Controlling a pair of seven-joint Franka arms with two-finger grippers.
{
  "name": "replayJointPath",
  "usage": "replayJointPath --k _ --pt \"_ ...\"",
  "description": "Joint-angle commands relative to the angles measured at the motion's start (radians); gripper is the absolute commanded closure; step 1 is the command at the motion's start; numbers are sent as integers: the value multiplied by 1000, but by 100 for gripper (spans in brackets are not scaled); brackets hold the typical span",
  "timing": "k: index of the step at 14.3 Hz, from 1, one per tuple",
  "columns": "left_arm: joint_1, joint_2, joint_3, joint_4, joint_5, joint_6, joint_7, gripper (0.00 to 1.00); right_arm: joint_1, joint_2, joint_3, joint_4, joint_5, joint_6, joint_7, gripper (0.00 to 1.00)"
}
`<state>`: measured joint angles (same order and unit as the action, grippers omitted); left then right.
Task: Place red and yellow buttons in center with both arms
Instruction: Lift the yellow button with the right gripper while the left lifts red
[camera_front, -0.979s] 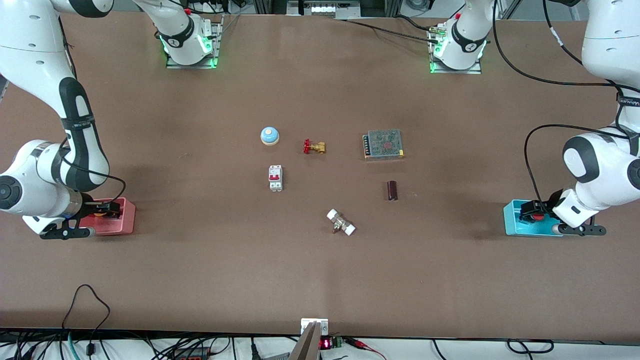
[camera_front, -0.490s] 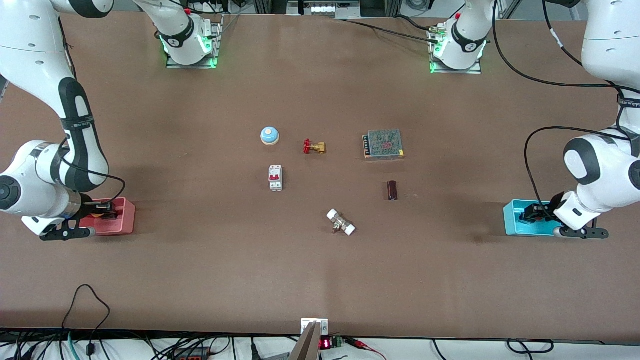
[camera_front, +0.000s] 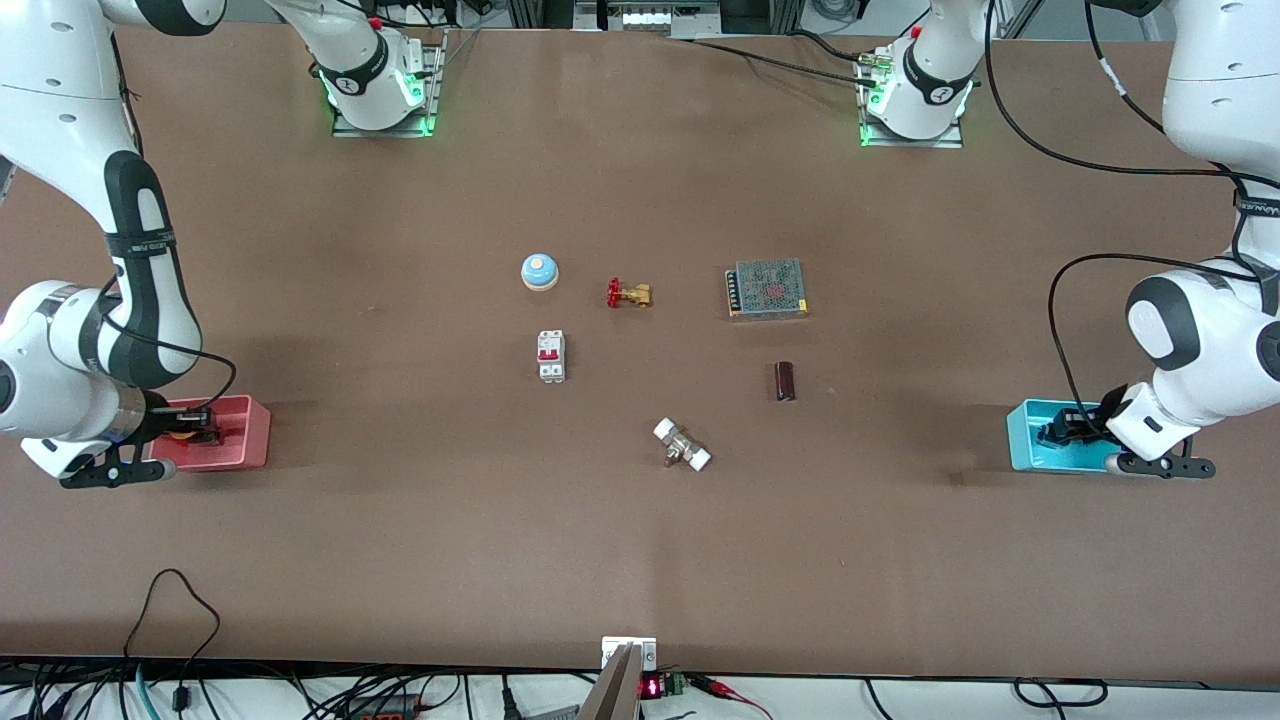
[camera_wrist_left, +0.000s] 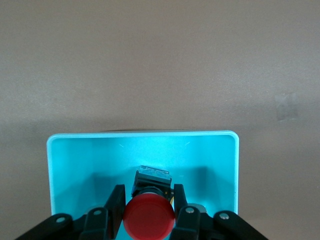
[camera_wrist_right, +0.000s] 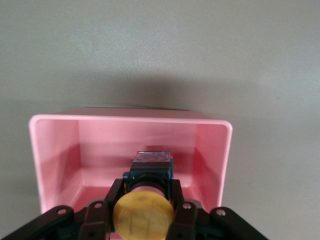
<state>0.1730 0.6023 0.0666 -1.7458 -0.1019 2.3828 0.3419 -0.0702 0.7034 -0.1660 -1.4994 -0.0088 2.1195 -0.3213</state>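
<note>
Both grippers clamped on buttons, each inside its bin.
Left gripper (camera_wrist_left: 148, 212) grips red button (camera_wrist_left: 149, 219) in cyan bin (camera_wrist_left: 141, 140), table's 3 o'clock; right gripper (camera_wrist_right: 145, 200) grips yellow button (camera_wrist_right: 143, 216) in pink bin (camera_wrist_right: 130, 124), 9 o'clock.

buttons: 2 (red (camera_wrist_left: 149, 218), yellow (camera_wrist_right: 143, 217)) | bins: 2 (cyan (camera_front: 1030, 445), pink (camera_front: 245, 440)) | valves: 2 (brass (camera_front: 629, 294), white-capped (camera_front: 682, 445))

Bare tabletop (camera_front: 400, 380) lies open beside the pink bin (camera_front: 245, 440); the breaker (camera_front: 551, 356) stands midway.
</note>
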Motion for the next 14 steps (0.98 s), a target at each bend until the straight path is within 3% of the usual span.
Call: replayJointPath --k 1,6,11,14 --pt "3 19 2 20 -36 -5 43 55 -10 -79 14 18 7 -122 -24 58" --pt "6 28 2 19 -36 -4 45 55 68 -212 17 18 35 -220 4 58" --pt "6 28 2 20 -36 -4 45 55 222 -182 23 8 59 -207 211 58" --pt "5 27 2 26 -36 -7 42 95 292 -153 23 8 118 -199 274 58"
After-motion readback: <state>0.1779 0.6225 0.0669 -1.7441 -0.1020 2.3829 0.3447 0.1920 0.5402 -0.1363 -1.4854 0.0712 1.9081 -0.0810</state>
